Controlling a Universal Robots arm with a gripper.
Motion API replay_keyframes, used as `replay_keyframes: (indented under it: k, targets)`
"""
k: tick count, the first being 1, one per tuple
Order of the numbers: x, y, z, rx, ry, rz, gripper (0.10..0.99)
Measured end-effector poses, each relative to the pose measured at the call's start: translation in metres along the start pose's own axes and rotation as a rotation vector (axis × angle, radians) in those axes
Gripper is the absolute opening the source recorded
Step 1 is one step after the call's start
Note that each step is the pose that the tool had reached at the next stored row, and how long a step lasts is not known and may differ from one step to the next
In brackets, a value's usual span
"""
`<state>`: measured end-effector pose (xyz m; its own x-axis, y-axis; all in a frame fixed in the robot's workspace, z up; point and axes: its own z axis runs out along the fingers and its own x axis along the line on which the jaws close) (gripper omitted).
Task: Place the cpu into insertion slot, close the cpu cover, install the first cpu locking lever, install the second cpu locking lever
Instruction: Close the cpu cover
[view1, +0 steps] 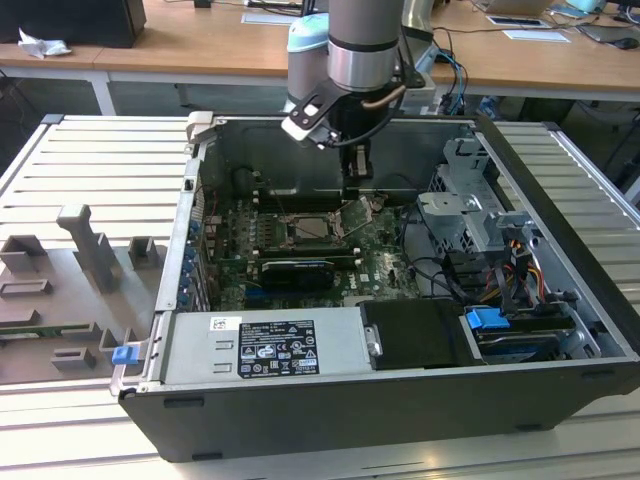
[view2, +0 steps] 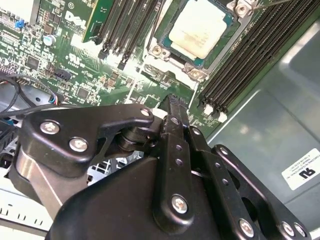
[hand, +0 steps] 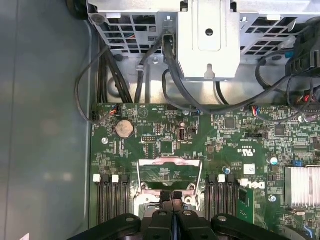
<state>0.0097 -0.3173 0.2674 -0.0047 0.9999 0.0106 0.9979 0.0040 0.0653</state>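
Gripper (hand: 172, 194) fingers pressed tog., empty, tips just by raised cpu cover (hand: 170, 162); cpu (view2: 200, 27) already in insertion slot (view2: 175, 62)

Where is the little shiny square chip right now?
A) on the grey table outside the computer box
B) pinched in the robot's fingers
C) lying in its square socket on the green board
C: in the second wrist view the cpu lies flat inside the insertion slot on the green board, with the gripper apart from it and holding nothing.
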Motion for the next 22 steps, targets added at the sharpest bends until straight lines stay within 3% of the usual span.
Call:
replay_keyframes:
  k: [5, 8, 17, 22]
  targets:
    - [0.0, 0.0056, 0.0019, 0.0, 0.0009, -0.026, 0.106]
    - [-0.0001, 0.0144, 0.0042, 0.002, 0.0003, -0.028, 0.106]
    - [-0.0001, 0.0214, 0.0061, 0.002, 0.0, -0.028, 0.106]
    - [-0.0001, 0.0297, 0.0072, 0.004, -0.0007, -0.028, 0.106]
